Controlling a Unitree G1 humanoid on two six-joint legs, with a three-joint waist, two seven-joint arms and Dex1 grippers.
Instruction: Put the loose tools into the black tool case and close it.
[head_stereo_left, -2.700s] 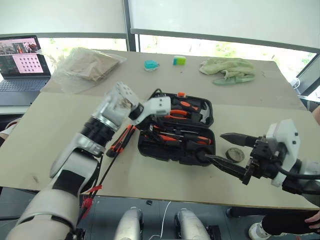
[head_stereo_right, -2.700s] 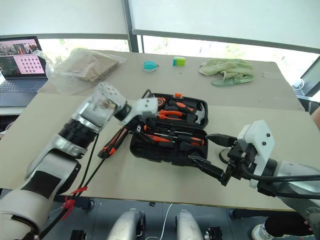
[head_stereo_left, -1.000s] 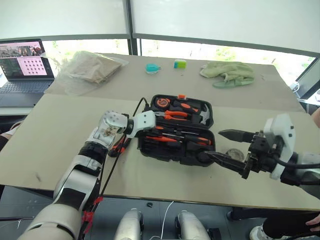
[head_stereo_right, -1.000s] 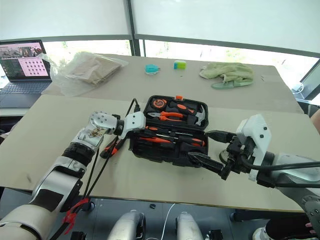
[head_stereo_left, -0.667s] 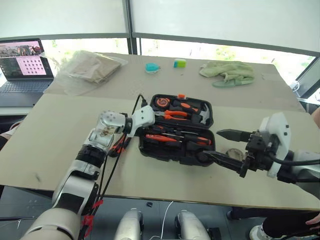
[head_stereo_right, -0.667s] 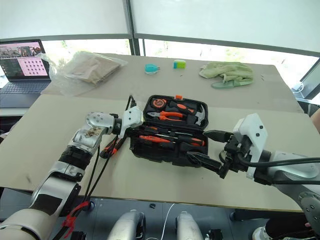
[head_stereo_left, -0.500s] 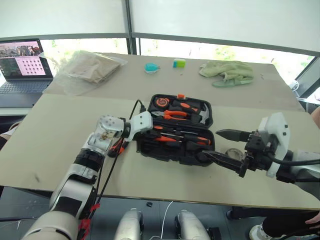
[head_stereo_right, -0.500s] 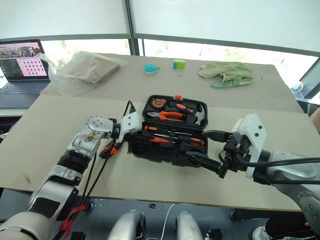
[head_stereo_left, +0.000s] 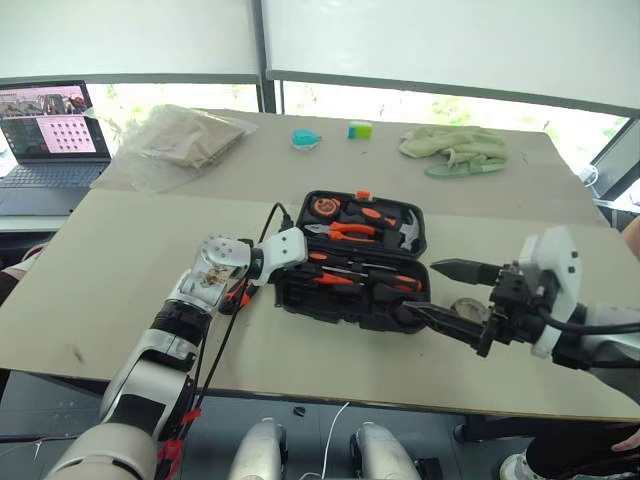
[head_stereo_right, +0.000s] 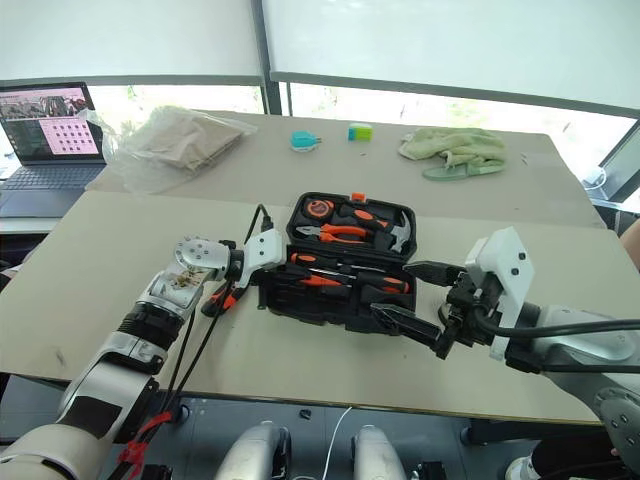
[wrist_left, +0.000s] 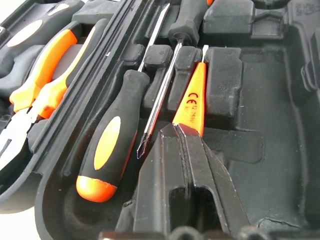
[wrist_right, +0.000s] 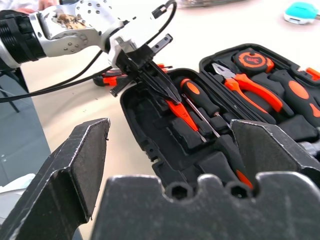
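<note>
Case (head_stereo_left: 352, 262) lies open mid-table; left tool (wrist_right: 162, 90), fingers pressed together on the slim orange screwdriver (wrist_left: 192, 102), is seating it in the near half's left end. Right tool (head_stereo_left: 443, 293) waits spread at the case's right, empty. Next, I judge: release, then collect the knife (head_stereo_left: 236, 291) left of the case.

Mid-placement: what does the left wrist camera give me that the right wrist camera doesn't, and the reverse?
Left wrist: the CE print on the slim orange screwdriver, with the shut left gripper tips at its end. Right wrist: the open right gripper, the tape measure, an orange-black tool on the table beside the black tool case. Both: that case, orange pliers, black-orange screwdriver.
</note>
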